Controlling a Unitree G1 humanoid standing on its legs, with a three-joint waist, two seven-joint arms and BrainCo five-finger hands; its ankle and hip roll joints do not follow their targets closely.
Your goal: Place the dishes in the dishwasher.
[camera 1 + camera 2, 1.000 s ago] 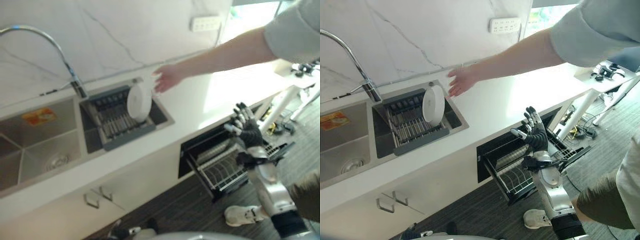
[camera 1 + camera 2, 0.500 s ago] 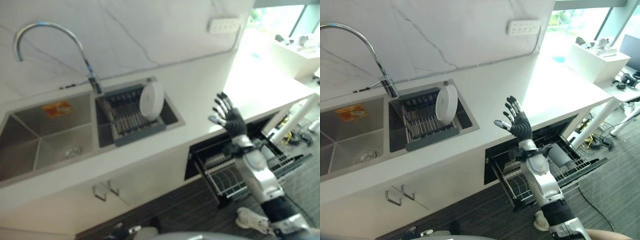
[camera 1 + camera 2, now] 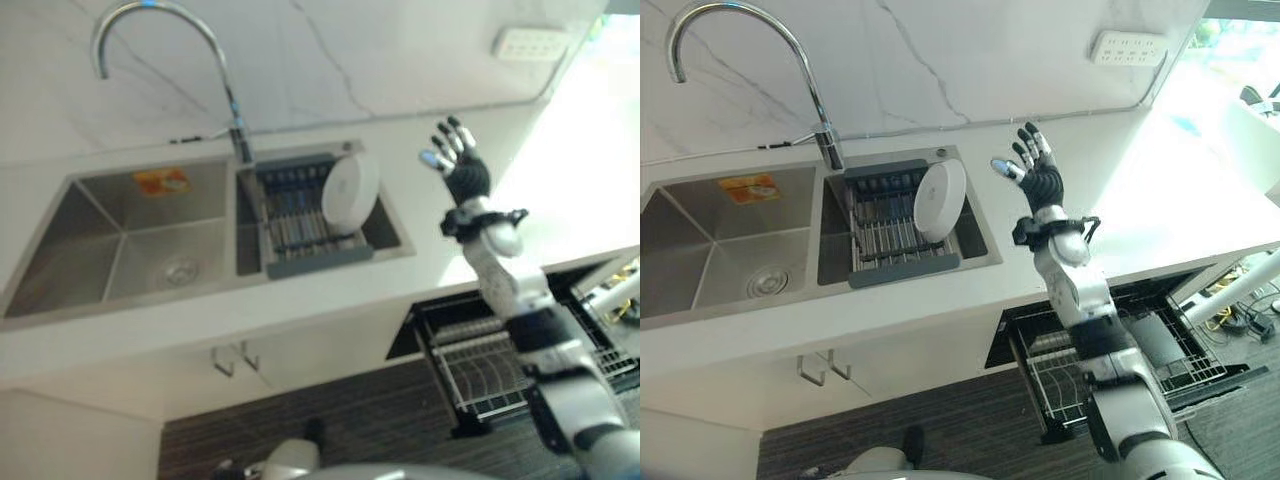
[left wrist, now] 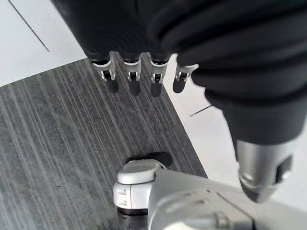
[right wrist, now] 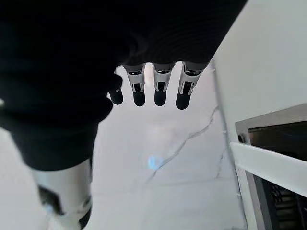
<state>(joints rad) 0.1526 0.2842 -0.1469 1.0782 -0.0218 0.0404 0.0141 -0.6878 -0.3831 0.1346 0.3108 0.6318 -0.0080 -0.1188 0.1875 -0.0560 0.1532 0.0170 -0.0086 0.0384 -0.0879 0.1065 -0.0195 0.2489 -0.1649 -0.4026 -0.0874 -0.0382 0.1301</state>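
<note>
Nearest, an open black dishwasher (image 3: 1110,345) under the white counter (image 3: 1160,205), wire rack (image 3: 1060,375) pulled out. Above the counter, right hand (image 3: 1040,178) raised, fingers spread straight, holding nothing. Just left of it, 1 round white plate (image 3: 940,200) standing on edge in a grey drying rack (image 3: 895,225) inside the steel sink (image 3: 730,250) (chrome tap (image 3: 810,95) behind). Left hand (image 4: 144,38) over dark ribbed flooring (image 4: 57,143), fingers relaxed, empty.

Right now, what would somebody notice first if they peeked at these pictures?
Probably the right robot hand, raised over the white counter with its fingers spread. Next, the white plate standing on edge in the rack inside the sink's right basin. Below the counter, the dishwasher is open with its wire basket pulled out.
</note>
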